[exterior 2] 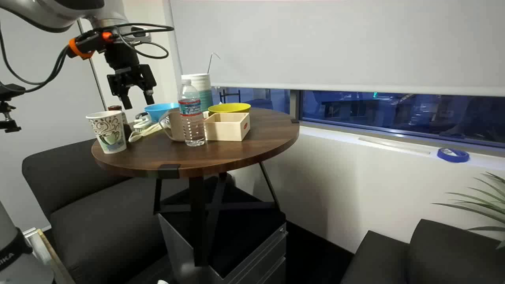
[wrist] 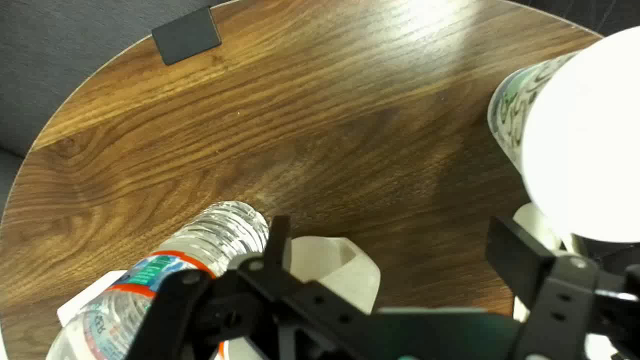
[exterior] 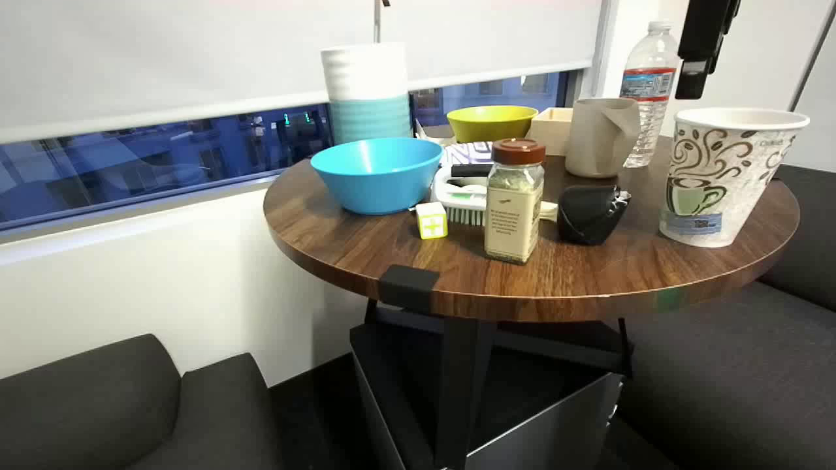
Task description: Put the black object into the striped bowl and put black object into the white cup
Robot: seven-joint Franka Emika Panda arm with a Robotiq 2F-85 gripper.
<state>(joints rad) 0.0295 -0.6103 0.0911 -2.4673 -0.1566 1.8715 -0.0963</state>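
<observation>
Target of the task is the black object [exterior: 591, 214], resting on the tabletop [exterior: 353, 241] between the spice jar [exterior: 514, 209] and the white cup [exterior: 735, 173], just beside the jar and apart from the cup. It lies in no container, so I judge neither placing done. The cup stands upright, mouth up, which suits a drop from above; glare hides its inside in the wrist view. What is probably the striped bowl [exterior: 469, 154], white with dark stripes, shows only in part behind the jar in an exterior view, so its shape cannot be told. The brush [exterior: 450, 202] and blue bowl [exterior: 379, 175] appear to crowd it, so reaching it would likely call for coming straight down. Farther out, the gray mug [exterior: 601, 140] and water bottle [exterior: 646, 98] stand near each other. Over the tabletop hangs the claw [exterior 2: 139, 102], its fingers [exterior 2: 126, 101] spread and nothing between them, pointing downward. That height presumably keeps it clear of the cup's rim, and the wide gap looks suited to closing around the black object's sides.
</observation>
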